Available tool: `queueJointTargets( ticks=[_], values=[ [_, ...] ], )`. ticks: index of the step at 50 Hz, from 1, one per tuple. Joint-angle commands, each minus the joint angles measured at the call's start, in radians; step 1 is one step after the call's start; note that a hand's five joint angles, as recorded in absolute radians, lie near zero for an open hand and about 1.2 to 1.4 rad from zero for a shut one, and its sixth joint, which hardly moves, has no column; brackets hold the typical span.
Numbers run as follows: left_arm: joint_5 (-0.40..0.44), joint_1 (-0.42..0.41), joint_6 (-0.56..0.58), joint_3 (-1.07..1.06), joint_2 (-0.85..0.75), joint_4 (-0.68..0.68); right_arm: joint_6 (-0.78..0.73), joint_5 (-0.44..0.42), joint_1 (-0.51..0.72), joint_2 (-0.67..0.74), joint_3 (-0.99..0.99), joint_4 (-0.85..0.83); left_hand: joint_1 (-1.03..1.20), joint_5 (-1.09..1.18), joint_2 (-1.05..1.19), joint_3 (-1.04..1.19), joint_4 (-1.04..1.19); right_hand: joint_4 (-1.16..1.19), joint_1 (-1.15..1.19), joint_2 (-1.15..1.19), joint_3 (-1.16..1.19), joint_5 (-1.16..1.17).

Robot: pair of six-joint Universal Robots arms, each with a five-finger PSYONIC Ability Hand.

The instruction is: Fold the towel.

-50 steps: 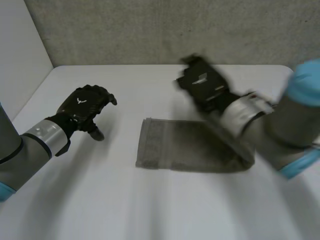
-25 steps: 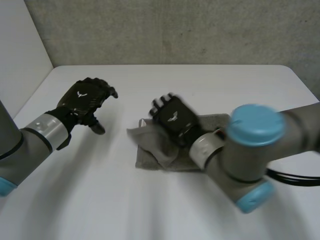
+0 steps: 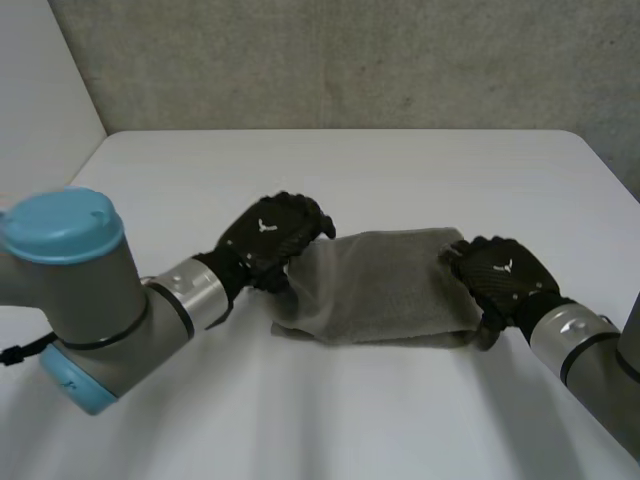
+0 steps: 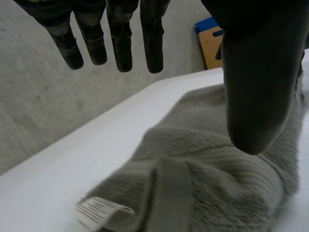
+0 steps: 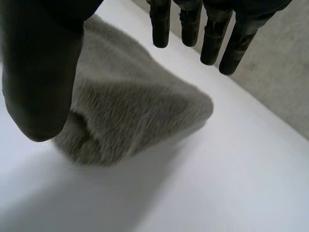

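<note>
1. Fingers [image 4: 120,43] of both hands hang straight, released: left hand [image 3: 270,235] at the towel's [image 3: 385,285] left end, right hand [image 3: 500,275] at its right.
2. Towel lies rumpled, mid table [image 3: 400,170]; the fold looks unfinished.
3. Next: pinch an end, carry it across.

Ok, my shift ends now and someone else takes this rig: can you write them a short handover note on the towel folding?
Left hand: open, fingers straight, over the towel's left end, near its label.
Right hand: open, over the towel's right end.
The towel lies on the table, seemingly folded over already, its left end rumpled.
Left to do: probably grip both ends, make the next fold, smooth it.
</note>
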Motion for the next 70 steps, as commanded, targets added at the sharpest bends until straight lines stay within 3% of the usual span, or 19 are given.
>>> queueJointTargets(
  ticks=[1, 6, 8, 11, 13, 18, 30, 39, 44, 49, 54, 59, 63, 64, 65, 66, 67, 68, 70],
  values=[
    [-0.005, -0.020, -0.007, 0.043, -0.066, 0.000, -0.002, -0.040, -0.026, 0.048, 0.046, -0.082, 0.034, 0.076, 0.067, -0.051, -0.059, -0.076, 0.067, 0.068, -0.042, 0.069],
    [-0.027, -0.039, -0.009, 0.077, -0.108, -0.006, -0.012, -0.041, -0.019, 0.084, 0.046, -0.108, 0.090, 0.132, 0.123, -0.051, -0.059, -0.076, 0.323, 0.323, -0.042, 0.325],
    [-0.052, -0.045, -0.006, 0.071, -0.126, -0.011, -0.037, -0.040, -0.016, 0.111, 0.043, -0.131, 0.093, 0.135, 0.126, -0.051, -0.059, -0.076, 0.647, 0.647, -0.042, 0.649],
    [-0.068, -0.045, -0.006, 0.063, -0.132, -0.012, -0.055, -0.040, -0.016, 0.123, 0.041, -0.140, 0.093, 0.135, 0.126, -0.051, -0.059, -0.076, 0.828, 0.828, -0.042, 0.830],
    [-0.105, -0.034, -0.004, 0.042, -0.142, -0.017, -0.092, -0.038, -0.027, 0.137, 0.035, -0.142, 0.093, 0.135, 0.126, -0.051, -0.059, -0.076, 1.154, 1.154, -0.042, 1.156],
    [-0.152, -0.014, 0.000, -0.021, -0.142, -0.018, -0.126, -0.035, -0.065, 0.122, 0.038, -0.125, 0.093, 0.135, 0.126, -0.051, -0.059, -0.076, 1.156, 1.156, -0.042, 1.158],
    [-0.162, -0.006, -0.006, -0.141, -0.060, -0.018, -0.140, -0.044, -0.084, -0.038, -0.005, 0.032, 0.084, 0.126, 0.117, -0.051, -0.059, -0.076, 1.156, 1.156, -0.042, 1.158],
    [-0.165, 0.007, -0.016, -0.161, 0.108, -0.009, -0.186, -0.038, 0.146, -0.070, -0.192, 0.047, 0.058, 0.099, 0.090, -0.051, -0.059, -0.076, 1.156, 1.156, -0.042, 1.158],
    [-0.180, 0.058, -0.016, -0.175, 0.194, -0.008, -0.263, -0.035, 0.289, 0.024, -0.292, 0.038, 0.052, 0.094, 0.084, -0.051, -0.059, -0.076, 1.156, 1.156, -0.042, 1.158],
    [-0.206, 0.119, -0.016, -0.179, 0.237, -0.006, -0.302, -0.036, 0.441, 0.212, -0.423, 0.032, 0.038, 0.079, 0.070, -0.051, -0.059, -0.076, 1.156, 1.156, -0.042, 1.158],
    [-0.224, 0.205, -0.026, -0.195, 0.257, 0.012, -0.305, -0.038, 0.505, 0.376, -0.503, 0.026, 0.035, 0.076, 0.067, -0.051, -0.059, -0.076, 1.156, 1.156, -0.042, 1.158],
    [-0.224, 0.215, -0.073, -0.195, 0.253, 0.031, -0.318, -0.027, 0.533, 0.496, -0.549, 0.021, 0.038, 0.079, 0.070, -0.051, -0.059, -0.076, 1.156, 1.156, -0.042, 1.158],
    [-0.223, 0.213, -0.099, -0.188, 0.251, 0.044, -0.309, -0.027, 0.533, 0.507, -0.551, 0.018, 0.038, 0.079, 0.070, -0.051, -0.059, -0.076, 1.156, 1.156, -0.042, 1.158],
    [-0.221, 0.210, -0.107, -0.182, 0.250, 0.049, -0.299, -0.024, 0.530, 0.495, -0.545, 0.018, 0.038, 0.079, 0.070, -0.051, -0.059, -0.076, 0.956, 0.956, -0.042, 0.958],
    [-0.220, 0.207, -0.115, -0.176, 0.246, 0.051, -0.283, -0.021, 0.527, 0.466, -0.533, 0.019, 0.038, 0.079, 0.070, -0.051, -0.059, -0.076, 0.518, 0.518, -0.042, 0.520],
    [-0.220, 0.207, -0.115, -0.176, 0.246, 0.051, -0.282, -0.021, 0.527, 0.465, -0.532, 0.019, 0.038, 0.079, 0.070, -0.051, -0.059, -0.076, 0.514, 0.514, -0.042, 0.516],
    [-0.217, 0.201, -0.116, -0.166, 0.243, 0.052, -0.255, -0.021, 0.522, 0.423, -0.514, 0.019, 0.038, 0.079, 0.070, -0.051, -0.059, -0.076, 0.075, 0.075, -0.042, 0.077],
    [-0.217, 0.201, -0.116, -0.165, 0.243, 0.052, -0.215, -0.021, 0.514, 0.369, -0.488, 0.018, 0.038, 0.079, 0.070, -0.051, -0.059, -0.076, -0.066, -0.066, -0.042, -0.064],
    [-0.220, 0.190, -0.116, -0.132, 0.231, 0.054, -0.171, -0.024, 0.502, 0.314, -0.455, 0.016, 0.038, 0.079, 0.070, -0.051, -0.059, -0.076, -0.066, -0.066, -0.042, -0.064]
  ],
)
